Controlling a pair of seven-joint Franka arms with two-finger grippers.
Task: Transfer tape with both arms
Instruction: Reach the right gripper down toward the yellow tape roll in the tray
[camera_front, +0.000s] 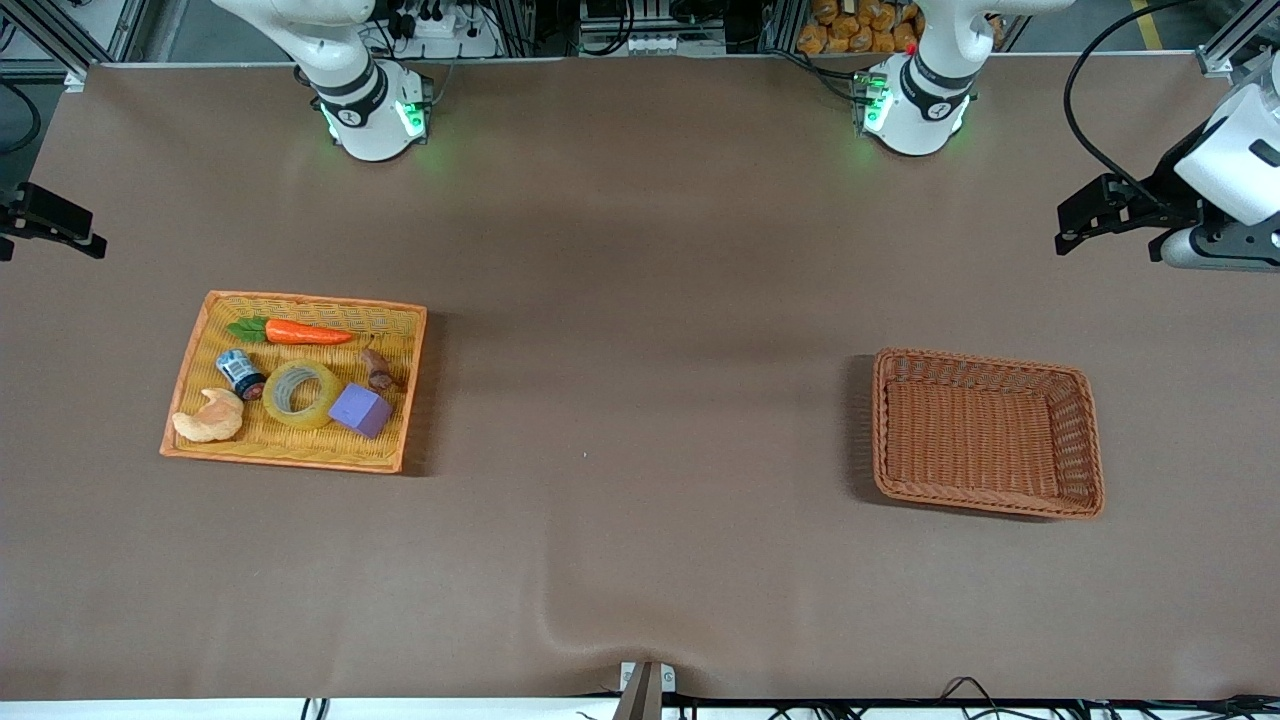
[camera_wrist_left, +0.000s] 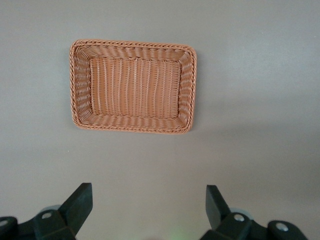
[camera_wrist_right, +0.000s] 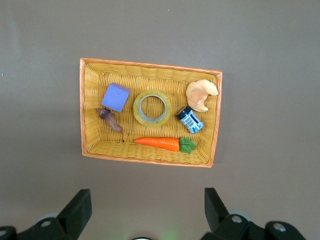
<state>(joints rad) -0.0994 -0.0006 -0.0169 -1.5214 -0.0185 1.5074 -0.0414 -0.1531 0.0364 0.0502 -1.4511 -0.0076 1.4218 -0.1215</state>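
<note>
The tape, a yellowish translucent ring, lies flat in the yellow wicker tray toward the right arm's end of the table. It also shows in the right wrist view, in the middle of the tray. My right gripper is open and empty, high above the table beside the tray; in the front view it shows at the picture's edge. My left gripper is open and empty, high above the table near the brown basket; in the front view it also shows at the edge.
In the tray around the tape lie a carrot, a blue-and-white can, a croissant, a purple block and a small brown item. The brown basket stands toward the left arm's end and holds nothing.
</note>
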